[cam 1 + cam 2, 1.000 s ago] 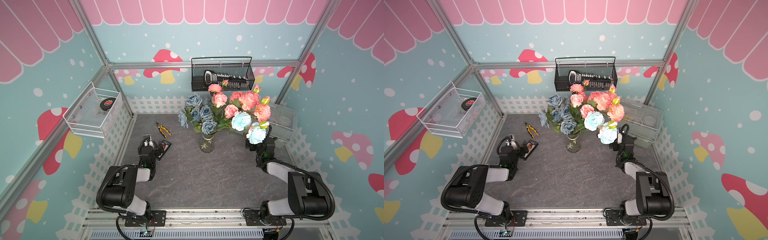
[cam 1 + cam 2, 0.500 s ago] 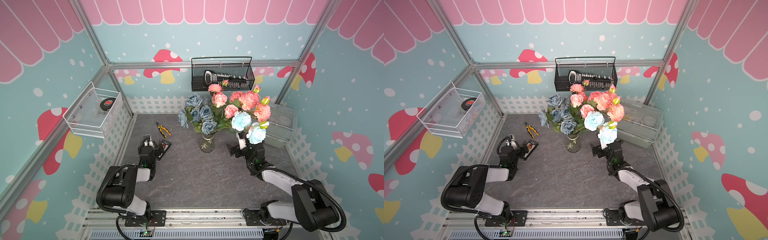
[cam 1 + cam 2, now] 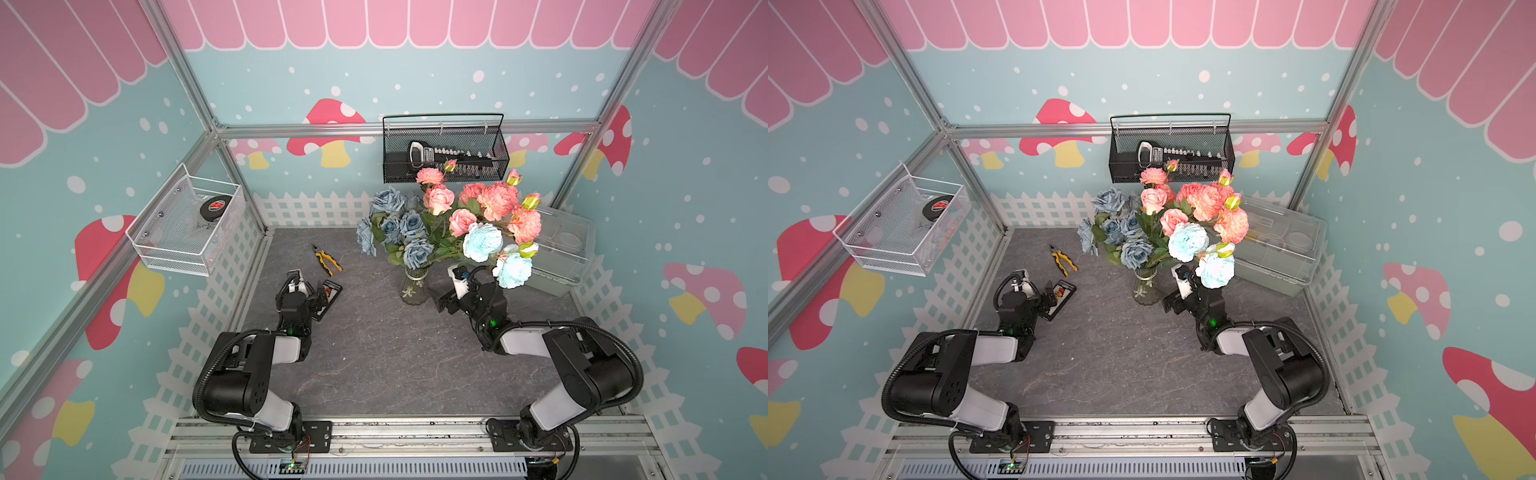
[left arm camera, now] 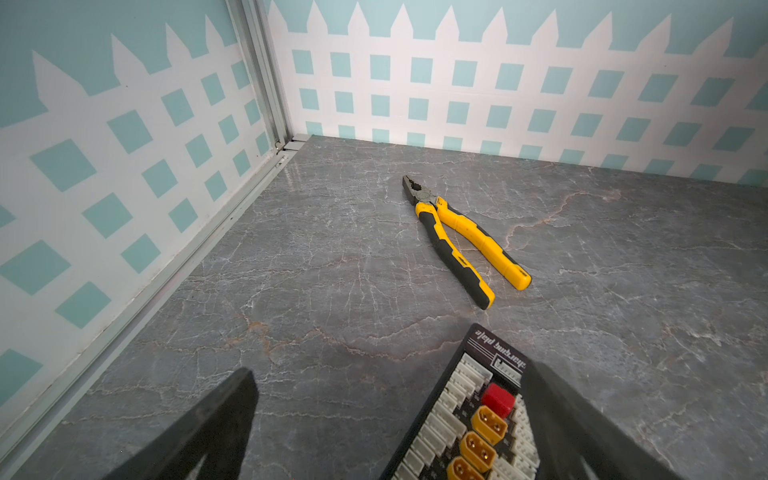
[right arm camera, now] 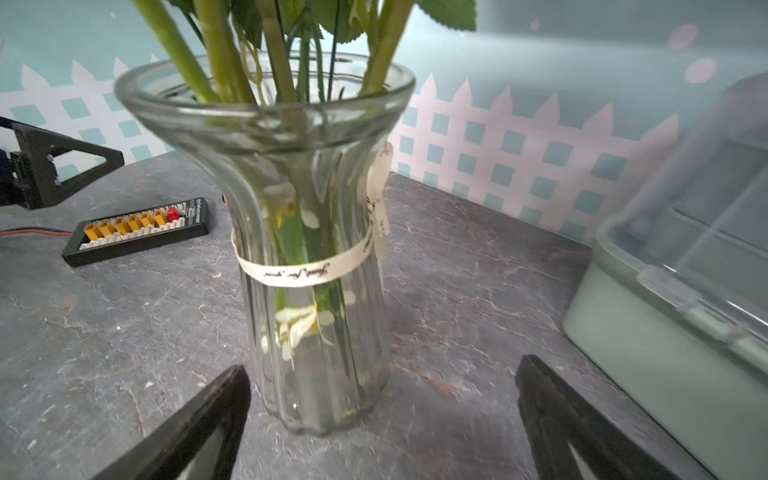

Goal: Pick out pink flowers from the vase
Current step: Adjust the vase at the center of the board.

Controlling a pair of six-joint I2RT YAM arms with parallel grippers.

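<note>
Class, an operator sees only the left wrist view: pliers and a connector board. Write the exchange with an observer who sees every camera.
Operator: Where is the vase?
Observer: The vase stands on the table, right of the pliers.
Operator: Is the right pincer on it?
Observer: No; the right pincer is open, facing the vase, gripping nothing.
Operator: Any pink flowers out?
Observer: None lie loose; the pink flowers stand in the vase.

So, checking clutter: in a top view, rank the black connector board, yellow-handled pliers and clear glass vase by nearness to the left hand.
1. Connector board, at the left hand.
2. Pliers, farther back.
3. Vase, mid-table, to its right.
</note>
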